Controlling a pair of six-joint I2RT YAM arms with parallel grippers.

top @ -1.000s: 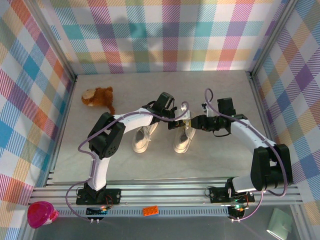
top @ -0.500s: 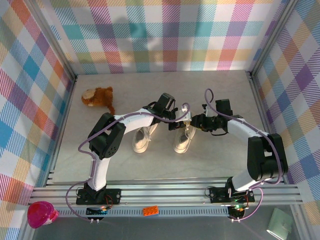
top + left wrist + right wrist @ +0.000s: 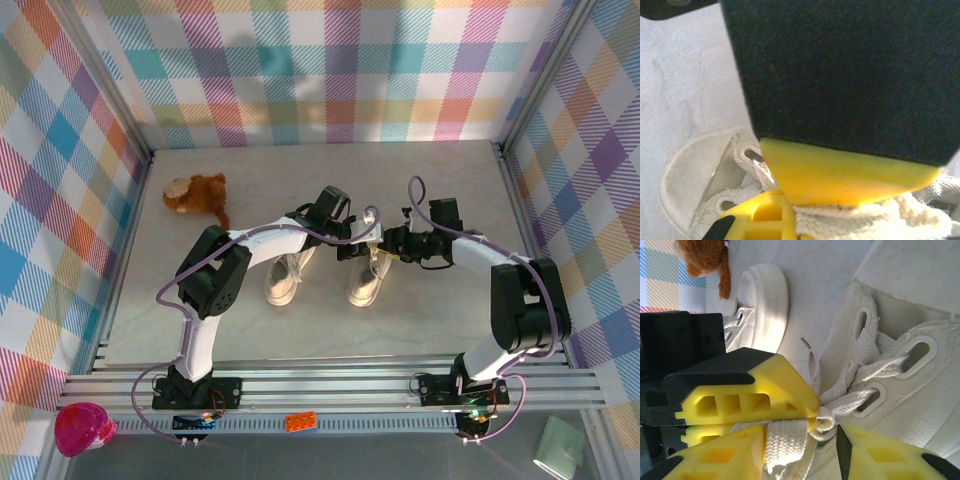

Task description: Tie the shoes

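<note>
Cream canvas low-top sneakers (image 3: 283, 282) sit side by side at the pale worktop's (image 3: 450, 180) middle. Left gripper (image 3: 809, 417) pinches one sneaker's white lace (image 3: 852, 401); right gripper (image 3: 800, 451) stands spread around it. Closing off-centre could miss the lace, and tugging might pull the crossing loose.

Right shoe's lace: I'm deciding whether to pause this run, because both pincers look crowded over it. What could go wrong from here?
1. The left pincer is shut on the lace close to the eyelets of the right shoe; a hard pull might drag or tip that shoe.
2. The right pincer stands open around the same lace, nearly against the left pincer's fingers; closing could clip them or miss the lace.
</note>
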